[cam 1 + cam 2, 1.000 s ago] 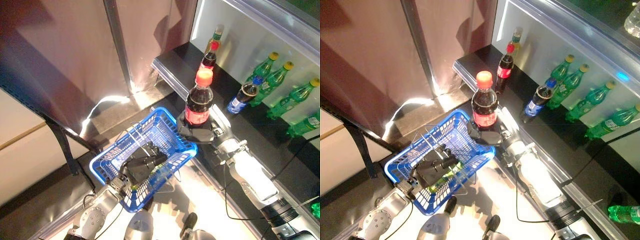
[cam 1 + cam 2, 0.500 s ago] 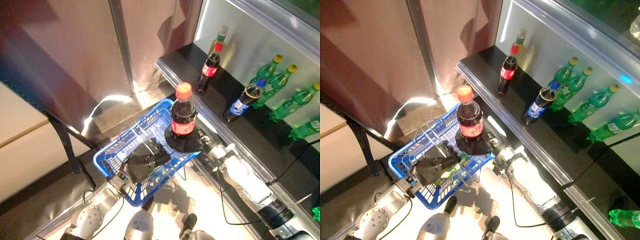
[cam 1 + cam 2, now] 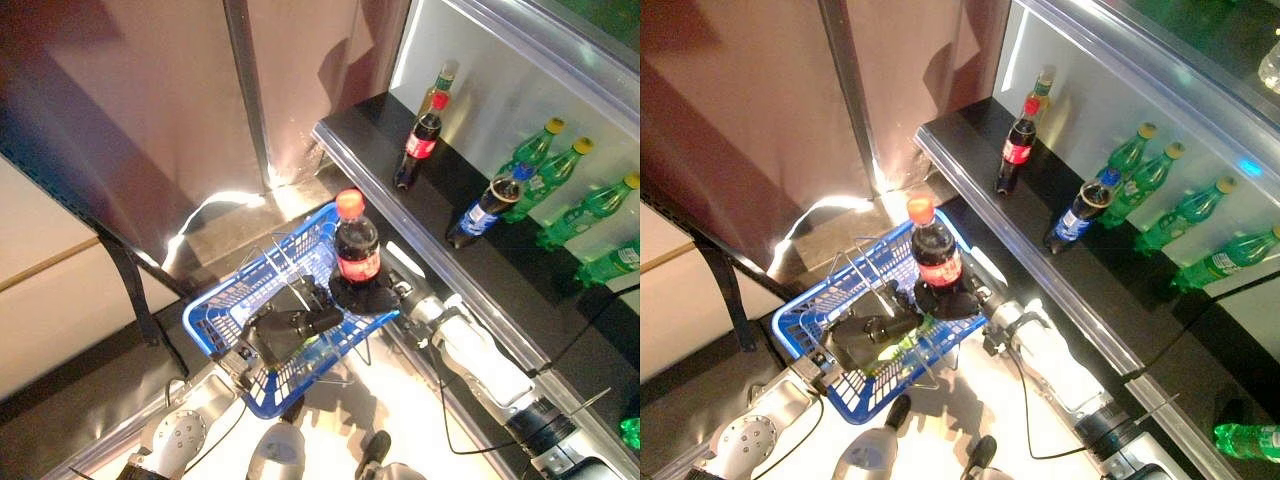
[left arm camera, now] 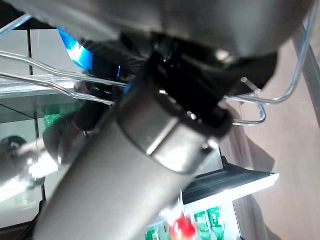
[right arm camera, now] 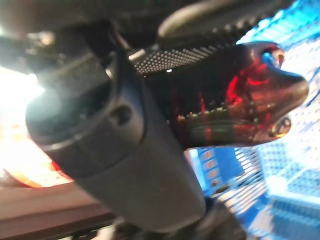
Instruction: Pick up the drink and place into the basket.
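Inspector: Right hand (image 3: 372, 296)?
Recorder: Clenched round the base of the drink (image 3: 356, 247), upright over the basket's (image 3: 218, 330) shelf-side rim. Left hand (image 3: 285, 330) grips the wire handles (image 3: 272, 262).
Inspector: Progress?
Recorder: Pick-up done; lowering and release remain, in my judgement

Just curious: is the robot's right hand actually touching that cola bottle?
Touching. The right wrist view shows the right hand wrapped against the cola bottle.
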Robot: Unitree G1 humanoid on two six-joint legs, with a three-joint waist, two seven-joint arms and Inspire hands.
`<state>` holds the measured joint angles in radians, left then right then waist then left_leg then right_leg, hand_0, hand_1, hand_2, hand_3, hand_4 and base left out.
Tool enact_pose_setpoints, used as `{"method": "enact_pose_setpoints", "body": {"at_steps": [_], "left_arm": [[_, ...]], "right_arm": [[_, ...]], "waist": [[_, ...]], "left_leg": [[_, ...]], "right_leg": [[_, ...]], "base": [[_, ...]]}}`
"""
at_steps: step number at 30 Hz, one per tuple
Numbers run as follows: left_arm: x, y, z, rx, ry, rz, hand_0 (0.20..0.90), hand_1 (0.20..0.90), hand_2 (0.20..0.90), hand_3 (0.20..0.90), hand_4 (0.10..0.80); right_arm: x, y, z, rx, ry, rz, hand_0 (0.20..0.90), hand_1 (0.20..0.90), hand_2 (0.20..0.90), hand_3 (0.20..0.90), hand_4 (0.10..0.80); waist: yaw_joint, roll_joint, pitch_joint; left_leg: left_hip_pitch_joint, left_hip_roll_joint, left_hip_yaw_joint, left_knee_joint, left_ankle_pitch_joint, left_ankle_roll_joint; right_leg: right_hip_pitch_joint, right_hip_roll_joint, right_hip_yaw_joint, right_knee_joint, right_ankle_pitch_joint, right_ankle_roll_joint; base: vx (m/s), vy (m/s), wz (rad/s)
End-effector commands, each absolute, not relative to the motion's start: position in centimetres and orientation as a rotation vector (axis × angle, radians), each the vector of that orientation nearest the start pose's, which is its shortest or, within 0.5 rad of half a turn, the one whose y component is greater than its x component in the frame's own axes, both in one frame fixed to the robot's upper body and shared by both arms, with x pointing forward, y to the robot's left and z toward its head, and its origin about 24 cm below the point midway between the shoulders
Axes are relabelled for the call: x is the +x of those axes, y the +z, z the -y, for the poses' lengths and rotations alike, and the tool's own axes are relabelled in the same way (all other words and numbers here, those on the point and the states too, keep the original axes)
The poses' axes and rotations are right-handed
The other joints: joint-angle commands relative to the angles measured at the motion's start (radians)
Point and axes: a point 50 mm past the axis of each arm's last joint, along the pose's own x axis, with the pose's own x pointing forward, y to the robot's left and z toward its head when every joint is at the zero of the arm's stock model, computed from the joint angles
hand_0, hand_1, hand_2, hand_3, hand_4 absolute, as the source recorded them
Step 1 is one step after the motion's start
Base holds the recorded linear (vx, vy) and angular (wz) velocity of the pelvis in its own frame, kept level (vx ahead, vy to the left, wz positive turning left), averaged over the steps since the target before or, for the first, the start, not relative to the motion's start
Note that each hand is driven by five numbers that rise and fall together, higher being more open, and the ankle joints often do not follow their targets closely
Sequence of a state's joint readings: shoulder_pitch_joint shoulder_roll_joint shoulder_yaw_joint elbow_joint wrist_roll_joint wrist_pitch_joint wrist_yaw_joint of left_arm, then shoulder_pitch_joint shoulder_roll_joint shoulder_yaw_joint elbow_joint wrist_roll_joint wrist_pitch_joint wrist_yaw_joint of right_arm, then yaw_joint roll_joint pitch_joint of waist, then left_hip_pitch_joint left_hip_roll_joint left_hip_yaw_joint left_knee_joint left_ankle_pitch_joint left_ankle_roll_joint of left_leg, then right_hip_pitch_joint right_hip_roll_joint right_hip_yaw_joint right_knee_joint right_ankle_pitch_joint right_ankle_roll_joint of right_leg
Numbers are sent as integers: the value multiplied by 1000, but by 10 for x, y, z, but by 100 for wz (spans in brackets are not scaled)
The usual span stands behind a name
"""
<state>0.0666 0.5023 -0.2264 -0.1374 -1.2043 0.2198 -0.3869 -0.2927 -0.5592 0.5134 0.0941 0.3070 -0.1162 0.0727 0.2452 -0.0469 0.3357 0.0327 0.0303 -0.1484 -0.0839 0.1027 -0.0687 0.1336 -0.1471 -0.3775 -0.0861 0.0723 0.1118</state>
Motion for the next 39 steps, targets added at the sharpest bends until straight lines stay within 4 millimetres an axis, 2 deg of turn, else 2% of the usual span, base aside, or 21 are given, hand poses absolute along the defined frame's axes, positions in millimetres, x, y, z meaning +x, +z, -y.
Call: {"method": "enact_pose_setpoints", "body": {"at_steps": [1, 8, 20, 32, 39], "left_arm": [[216, 166, -104, -787, -1262, 360, 300, 300, 300, 200, 100], [214, 176, -96, -758, -1343, 381, 300, 300, 300, 200, 100], [209, 183, -88, -732, -1427, 393, 300, 300, 300, 200, 100], [206, 187, -80, -691, -1500, 402, 300, 300, 300, 200, 100], [205, 192, -78, -667, -1541, 426, 300, 300, 300, 200, 100]], "right_arm": [[290, 113, 104, -339, 630, 339, 300, 300, 300, 200, 100], [305, 105, 107, -609, 580, 314, 300, 300, 300, 200, 100], [318, 102, 108, -760, 548, 267, 300, 300, 300, 200, 100], [324, 113, 98, -941, 582, 309, 300, 300, 300, 200, 100], [327, 122, 90, -1162, 601, 397, 300, 300, 300, 200, 100]], "waist": [[-2, -6, -250], [6, -11, -255], [17, -16, -251], [13, -17, -254], [16, -18, -257]], "left_leg": [[43, -39, 23, -3, -55, 2], [46, -43, 13, -3, -57, 2], [53, -45, -1, -3, -58, 2], [55, -45, 2, -3, -57, 2], [56, -47, 1, -3, -56, 3]], "right_leg": [[54, 35, -17, 12, -56, 3], [61, 36, -19, 11, -58, 2], [67, 37, -21, 16, -59, 1], [68, 38, -16, 16, -59, 3], [68, 38, -13, 16, -59, 3]], "base": [[0, 0, 0], [0, 0, 0], [1, -1, 1], [0, -2, 1], [0, 0, 0]]}}
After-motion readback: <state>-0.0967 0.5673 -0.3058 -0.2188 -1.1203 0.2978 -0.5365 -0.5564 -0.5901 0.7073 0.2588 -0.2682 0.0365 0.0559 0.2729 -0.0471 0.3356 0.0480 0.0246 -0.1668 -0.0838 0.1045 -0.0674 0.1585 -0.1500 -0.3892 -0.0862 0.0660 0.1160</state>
